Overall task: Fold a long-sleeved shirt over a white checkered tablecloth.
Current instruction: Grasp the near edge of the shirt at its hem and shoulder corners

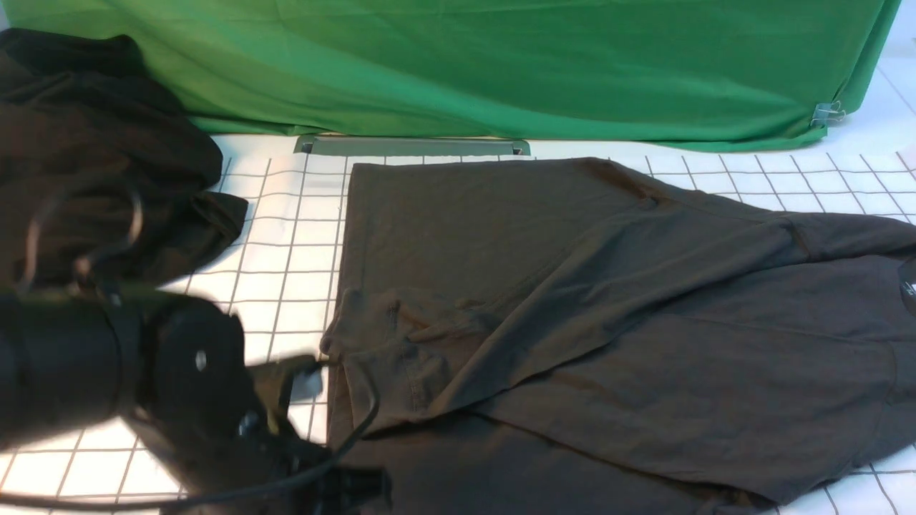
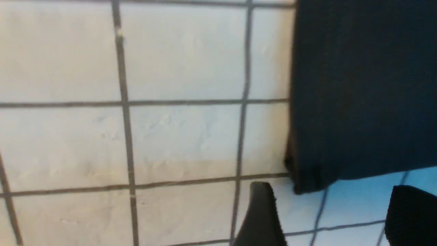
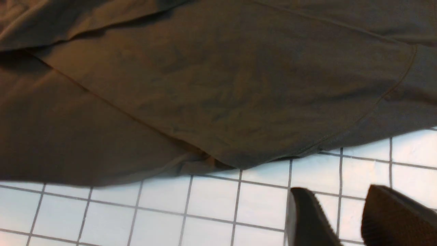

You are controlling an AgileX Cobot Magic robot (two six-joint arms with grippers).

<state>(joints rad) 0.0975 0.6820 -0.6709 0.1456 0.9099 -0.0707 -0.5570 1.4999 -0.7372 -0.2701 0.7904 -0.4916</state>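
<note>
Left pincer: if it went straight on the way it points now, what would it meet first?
Probably the long-sleeved shirt: its dark corner lies just ahead of the open left pincer. The white checkered tablecloth lies under it; depth is unclear, so the cloth could come first.

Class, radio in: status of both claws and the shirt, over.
Left claw open, empty. Right claw open, empty. Long-sleeved shirt partly folded on checkered tablecloth. Black garment apart, far left.

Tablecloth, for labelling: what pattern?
Tablecloth: white, thin dark grid lines; clearest in left wrist view.
</note>
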